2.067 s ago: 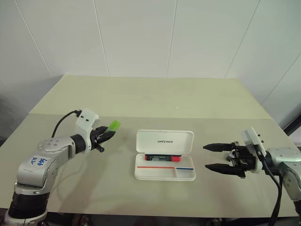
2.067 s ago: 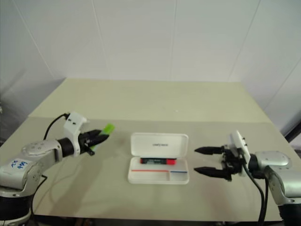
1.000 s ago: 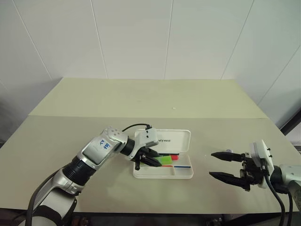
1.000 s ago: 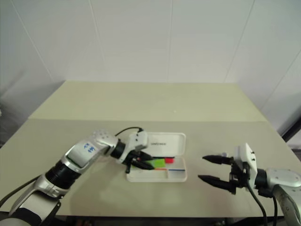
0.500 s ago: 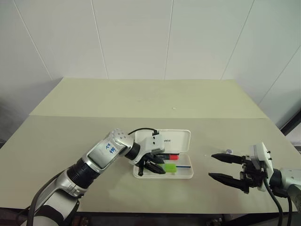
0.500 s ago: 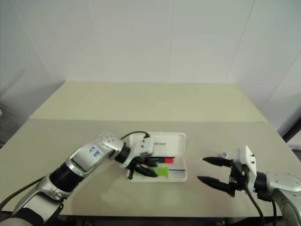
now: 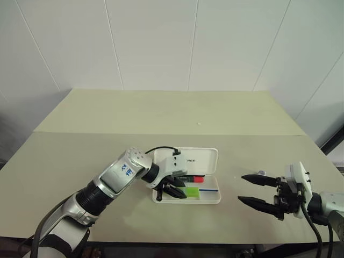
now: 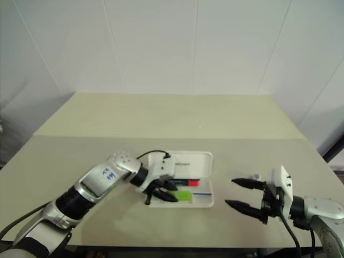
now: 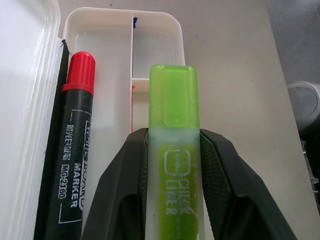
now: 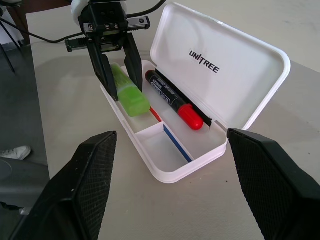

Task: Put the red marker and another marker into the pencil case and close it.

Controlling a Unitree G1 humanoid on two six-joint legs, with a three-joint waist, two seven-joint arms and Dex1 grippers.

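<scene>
My left gripper (image 9: 172, 165) is squeezing the light green marker (image 9: 174, 150) over the open white pencil case (image 10: 165, 172), beside the red-capped black marker (image 9: 72, 150). My right gripper (image 7: 252, 190) is waiting wide open.

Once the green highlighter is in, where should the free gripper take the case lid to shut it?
Probably the lid's free long edge, opposite the hinge, coming from behind with the open right gripper: it lies folded back, hinged along the tray's back.

Left gripper (image 7: 173, 191) holds green marker (image 7: 192, 191) over open pencil case (image 7: 209, 198).
</scene>
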